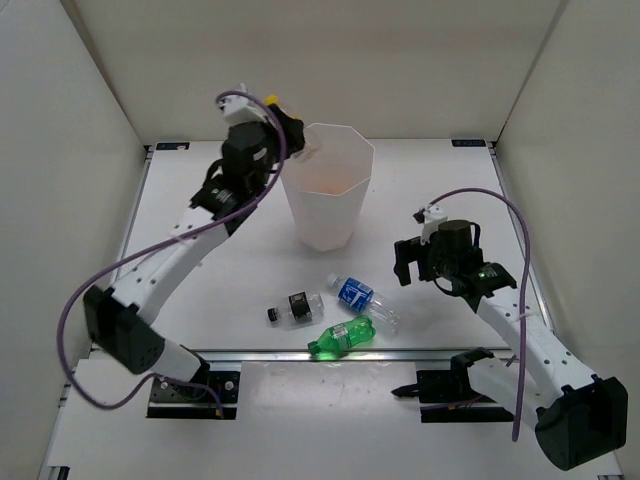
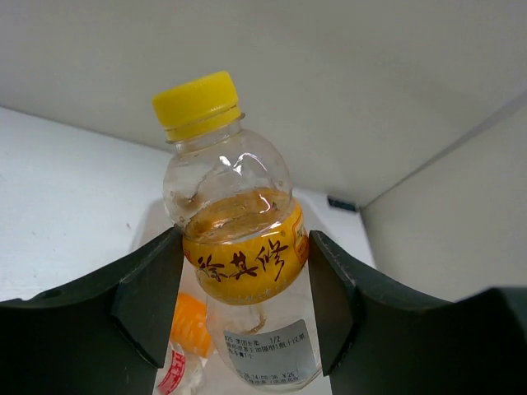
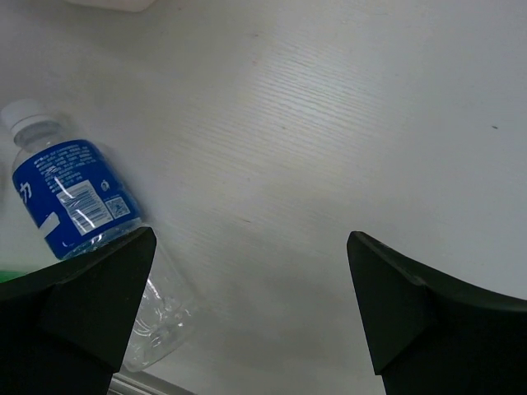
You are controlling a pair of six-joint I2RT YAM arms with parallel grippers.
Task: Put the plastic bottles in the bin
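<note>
Left gripper [image 2: 244, 288]: clamped on the yellow-capped bottle [image 2: 235, 222] at the bin's [image 1: 325, 215] left rim.
Right gripper [image 3: 247, 313]: jaws apart, empty, right of the bin.
Near side of the bin: blue-label bottle [image 1: 360, 297], green bottle [image 1: 342, 338], black-capped bottle [image 1: 297, 308].

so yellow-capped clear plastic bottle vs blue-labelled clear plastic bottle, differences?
Cap and label: yellow on the yellow-capped clear plastic bottle; white cap, blue label on the blue-labelled clear plastic bottle. State: the yellow-capped one is clamped in the left gripper at the rim of the white faceted bin; the blue-labelled one lies on its side on the table. Both clear plastic.
</note>
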